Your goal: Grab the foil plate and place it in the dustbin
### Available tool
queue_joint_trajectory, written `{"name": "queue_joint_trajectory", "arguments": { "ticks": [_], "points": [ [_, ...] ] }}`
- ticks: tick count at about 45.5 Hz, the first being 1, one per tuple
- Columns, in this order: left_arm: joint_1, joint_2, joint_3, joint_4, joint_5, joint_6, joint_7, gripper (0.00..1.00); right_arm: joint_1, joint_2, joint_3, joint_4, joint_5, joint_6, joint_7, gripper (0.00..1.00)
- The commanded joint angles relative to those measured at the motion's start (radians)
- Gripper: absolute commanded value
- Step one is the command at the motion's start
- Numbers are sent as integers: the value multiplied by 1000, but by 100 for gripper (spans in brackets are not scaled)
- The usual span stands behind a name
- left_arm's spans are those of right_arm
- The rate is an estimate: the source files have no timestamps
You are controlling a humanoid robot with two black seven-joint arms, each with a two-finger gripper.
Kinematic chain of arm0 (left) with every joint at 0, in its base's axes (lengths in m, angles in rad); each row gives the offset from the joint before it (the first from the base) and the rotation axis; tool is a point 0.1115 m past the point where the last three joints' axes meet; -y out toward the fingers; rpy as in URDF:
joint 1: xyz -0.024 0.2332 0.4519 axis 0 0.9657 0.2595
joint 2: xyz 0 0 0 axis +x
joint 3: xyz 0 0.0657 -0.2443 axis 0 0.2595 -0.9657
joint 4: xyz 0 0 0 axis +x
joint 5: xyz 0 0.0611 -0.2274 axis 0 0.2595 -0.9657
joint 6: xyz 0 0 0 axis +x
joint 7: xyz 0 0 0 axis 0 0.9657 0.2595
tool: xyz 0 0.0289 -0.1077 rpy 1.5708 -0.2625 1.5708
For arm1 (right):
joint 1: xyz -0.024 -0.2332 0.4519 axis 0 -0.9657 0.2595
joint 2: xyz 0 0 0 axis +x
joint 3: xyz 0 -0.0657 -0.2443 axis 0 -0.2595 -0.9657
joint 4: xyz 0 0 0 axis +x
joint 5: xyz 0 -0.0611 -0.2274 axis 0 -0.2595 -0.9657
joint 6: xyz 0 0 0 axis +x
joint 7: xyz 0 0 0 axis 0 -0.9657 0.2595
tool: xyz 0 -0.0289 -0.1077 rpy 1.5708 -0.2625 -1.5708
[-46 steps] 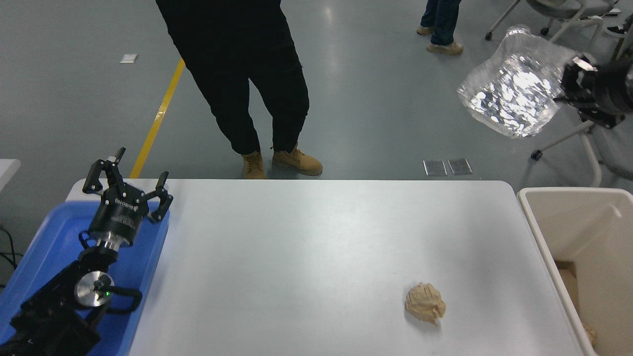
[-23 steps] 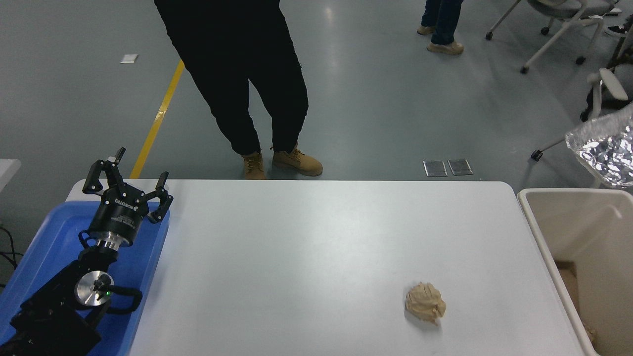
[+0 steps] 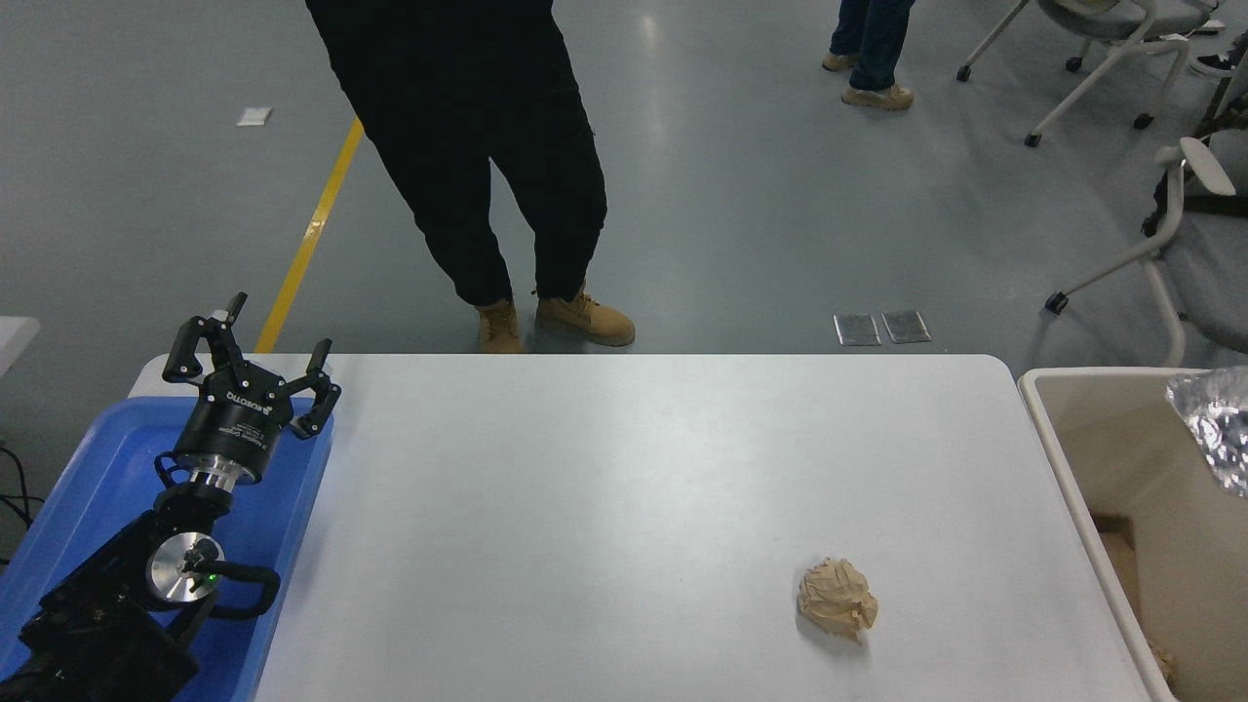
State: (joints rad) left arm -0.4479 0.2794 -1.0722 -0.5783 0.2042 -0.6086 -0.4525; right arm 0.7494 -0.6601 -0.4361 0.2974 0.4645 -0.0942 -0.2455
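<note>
Head view: foil plate (image 3: 1217, 426) over dustbin (image 3: 1077, 468).

Foil plate (image 3: 1219, 429) crinkled, shiny; dustbin (image 3: 1072, 458) smooth cream plastic; paper ball (image 3: 837, 598) rough, matt tan.

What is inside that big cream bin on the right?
Above the dustbin, a crinkled foil plate shows at the picture's right edge, with tan scraps low down inside it. The picture's edge hides everything else inside.

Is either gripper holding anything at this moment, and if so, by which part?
The left gripper is open and empty above the blue plastic tray. The crinkled silver foil plate shows above the cream plastic dustbin; the right gripper is out of view, so any hold cannot be told.
</note>
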Motion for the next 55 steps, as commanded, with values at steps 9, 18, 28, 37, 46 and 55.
{"name": "queue_joint_trajectory", "arguments": {
  "ticks": [9, 18, 28, 37, 46, 55],
  "points": [
    [0, 0, 0, 0, 0, 0, 0, 98, -113, 93, 73, -8, 6, -99, 2, 0],
    [0, 0, 0, 0, 0, 1, 0, 98, -114, 96, 73, -8, 5, -99, 2, 0],
    [0, 0, 0, 0, 0, 0, 0, 98, -113, 106, 69, -9, -10, -99, 2, 0],
    [0, 0, 0, 0, 0, 0, 0, 98, -113, 102, 53, -9, -18, -114, 2, 94],
    [0, 0, 0, 0, 0, 0, 0, 98, -84, 102, 51, 11, -18, -104, 2, 100],
    [0, 0, 0, 0, 0, 0, 0, 98, 48, 80, -65, 48, -30, -98, 2, 100]
  ]
}}
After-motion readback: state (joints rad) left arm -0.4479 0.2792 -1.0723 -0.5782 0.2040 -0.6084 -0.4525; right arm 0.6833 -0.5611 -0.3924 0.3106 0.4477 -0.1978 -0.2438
